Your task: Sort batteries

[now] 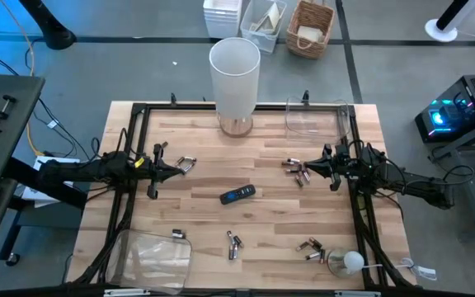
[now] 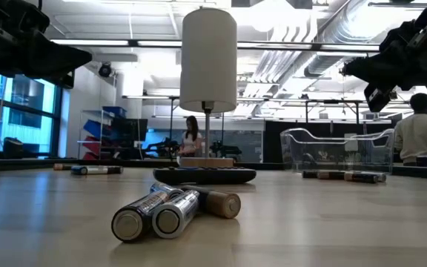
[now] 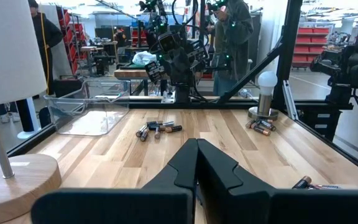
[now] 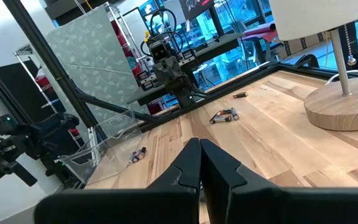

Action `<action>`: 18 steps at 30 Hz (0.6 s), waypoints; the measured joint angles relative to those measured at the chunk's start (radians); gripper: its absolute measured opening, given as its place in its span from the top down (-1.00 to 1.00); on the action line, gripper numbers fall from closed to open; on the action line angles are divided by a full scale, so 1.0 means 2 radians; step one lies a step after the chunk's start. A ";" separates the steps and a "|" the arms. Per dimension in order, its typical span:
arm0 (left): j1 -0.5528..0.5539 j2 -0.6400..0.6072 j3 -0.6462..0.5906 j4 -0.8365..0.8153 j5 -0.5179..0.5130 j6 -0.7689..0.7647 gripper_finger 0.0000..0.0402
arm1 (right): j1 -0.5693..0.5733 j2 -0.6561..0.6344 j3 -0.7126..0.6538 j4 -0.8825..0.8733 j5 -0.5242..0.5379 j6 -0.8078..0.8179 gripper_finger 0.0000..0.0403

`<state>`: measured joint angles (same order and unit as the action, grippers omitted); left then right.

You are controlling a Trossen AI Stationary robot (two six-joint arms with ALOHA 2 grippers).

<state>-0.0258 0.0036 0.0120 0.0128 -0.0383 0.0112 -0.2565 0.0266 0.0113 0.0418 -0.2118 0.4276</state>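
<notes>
Both grippers, the left gripper (image 1: 165, 171) and the right gripper (image 1: 310, 167), hang closed and hold nothing. The batteries (image 1: 298, 171) lie in little piles around the table (image 1: 262, 157). They probably roll if bumped.

Shiny smooth metal batteries (image 2: 156, 215) on a pale wooden table (image 1: 262, 227) (grain lines showing). Clear glossy plastic bin (image 1: 318, 116) at two o'clock. Matt white lamp shade (image 1: 235, 76), round wooden base (image 4: 342, 107).
</notes>
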 joint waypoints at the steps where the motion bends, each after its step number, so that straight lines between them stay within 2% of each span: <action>1: 0.000 0.000 0.000 0.000 0.000 0.000 1.00 | 0.000 0.000 0.000 0.000 0.000 -0.001 1.00; 11: 0.000 0.000 0.000 0.000 0.000 0.000 1.00 | 0.000 0.000 0.000 0.000 0.006 -0.004 1.00; 13: 0.000 0.000 0.000 0.000 0.000 0.000 1.00 | 0.000 0.000 0.000 0.003 0.025 -0.012 1.00; 15: 0.000 0.000 0.000 0.000 0.000 0.000 1.00 | 0.000 0.000 0.000 0.032 0.059 0.051 1.00; 18: 0.000 0.000 0.000 0.000 0.000 0.000 1.00 | 0.000 0.000 0.000 0.136 0.158 0.227 1.00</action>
<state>-0.0261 0.0036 0.0118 0.0128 -0.0380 0.0113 -0.2565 0.0265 0.0109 0.3130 0.1050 0.8808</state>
